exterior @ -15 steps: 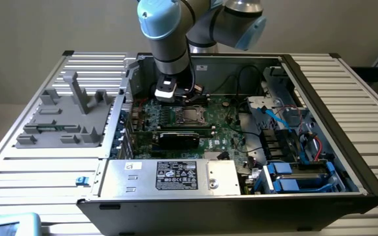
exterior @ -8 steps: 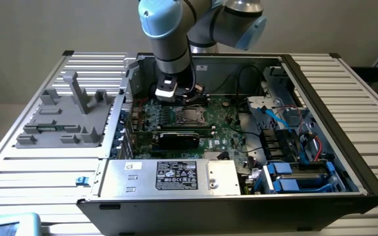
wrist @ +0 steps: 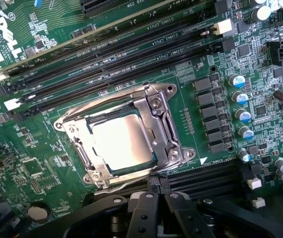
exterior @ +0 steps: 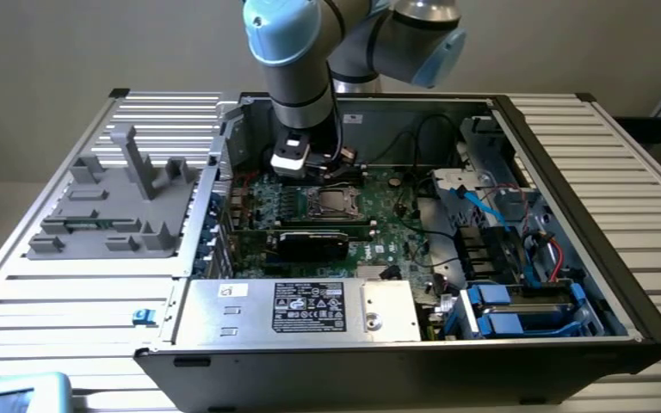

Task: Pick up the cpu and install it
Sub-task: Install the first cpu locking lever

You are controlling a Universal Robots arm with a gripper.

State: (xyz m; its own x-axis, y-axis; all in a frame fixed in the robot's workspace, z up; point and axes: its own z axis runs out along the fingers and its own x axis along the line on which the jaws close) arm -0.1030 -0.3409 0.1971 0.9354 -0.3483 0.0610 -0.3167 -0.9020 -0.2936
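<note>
The cpu (wrist: pixel 124 141) lies flat in the metal socket frame (wrist: pixel 166 124) on the green motherboard (wrist: pixel 42 168), its dull silver top facing up. In the exterior view the cpu (exterior: pixel 333 203) sits near the middle of the open computer case, just below the arm's tool. My gripper (wrist: pixel 154 210) hovers above the board beside the socket. Its black fingers are pressed together and hold nothing. In the exterior view the gripper (exterior: pixel 333 175) hangs just behind the socket, apart from the chip.
Long black memory slots (wrist: pixel 106 64) run beside the socket and a row of capacitors (wrist: pixel 241 99) stands on its other side. A black graphics card (exterior: pixel 313 241), a silver power supply (exterior: pixel 302 308), blue drive bays (exterior: pixel 515 310) and a grey fixture (exterior: pixel 113 206) surround the area.
</note>
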